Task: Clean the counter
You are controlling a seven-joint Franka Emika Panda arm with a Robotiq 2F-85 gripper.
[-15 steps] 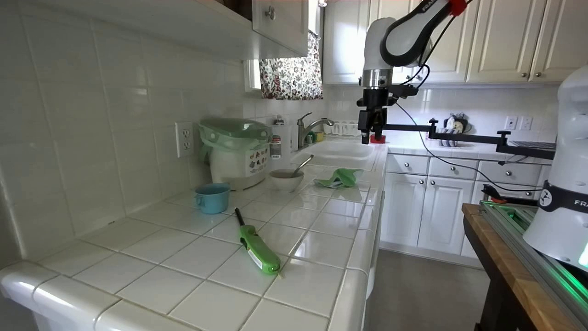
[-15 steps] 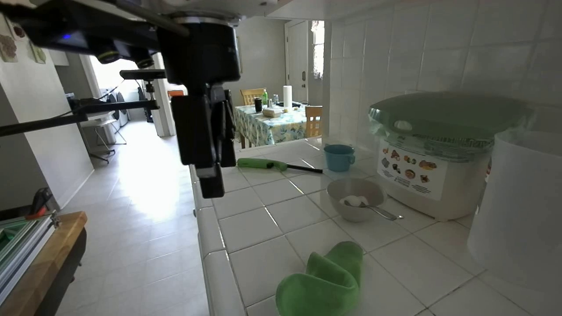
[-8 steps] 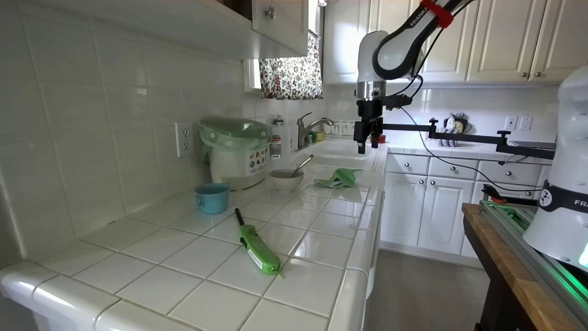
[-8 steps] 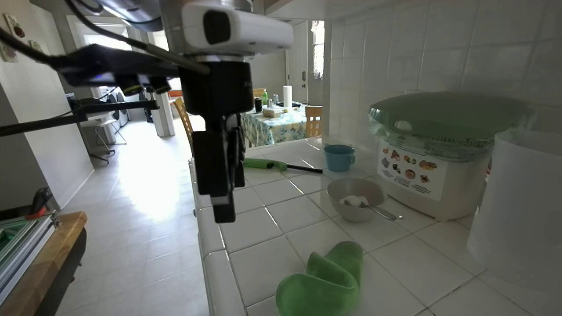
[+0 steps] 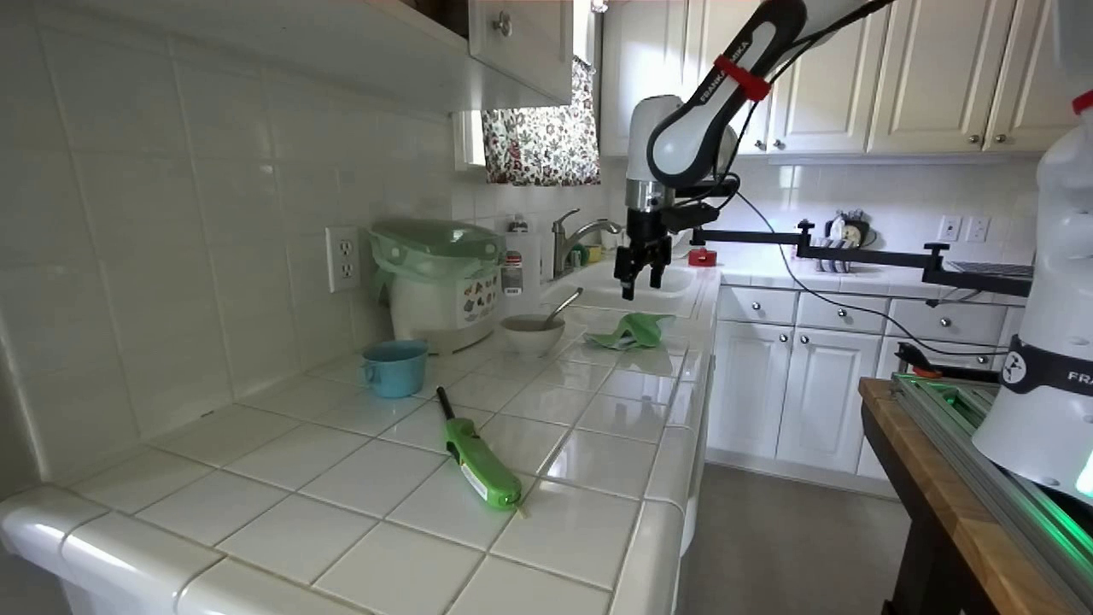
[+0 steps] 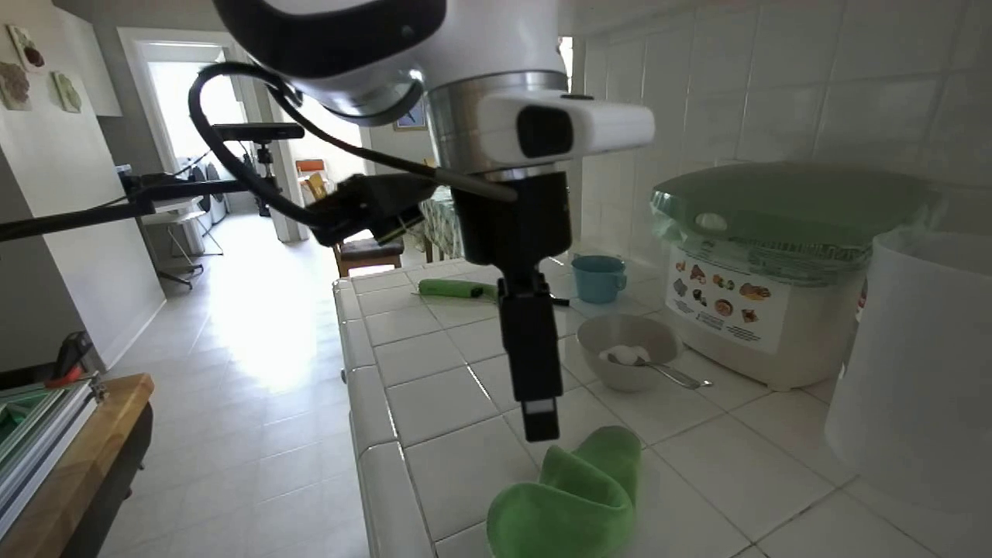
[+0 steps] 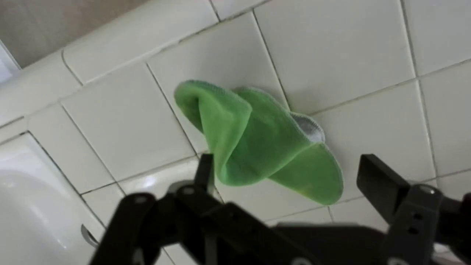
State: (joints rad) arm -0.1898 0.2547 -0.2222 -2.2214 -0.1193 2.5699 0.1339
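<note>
While the Robotiq gripper (image 7: 287, 172) hangs with its jaws spread wide, a crumpled green cloth (image 7: 265, 136) lies on the white-tiled counter (image 5: 380, 474) below. Farther out are a bowl (image 5: 531, 339), a blue cup (image 5: 396, 369) and a green utility lighter (image 5: 482, 465).

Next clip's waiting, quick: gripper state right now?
Gripper: open, holding nothing; the green cloth lies ungripped on the counter.
</note>
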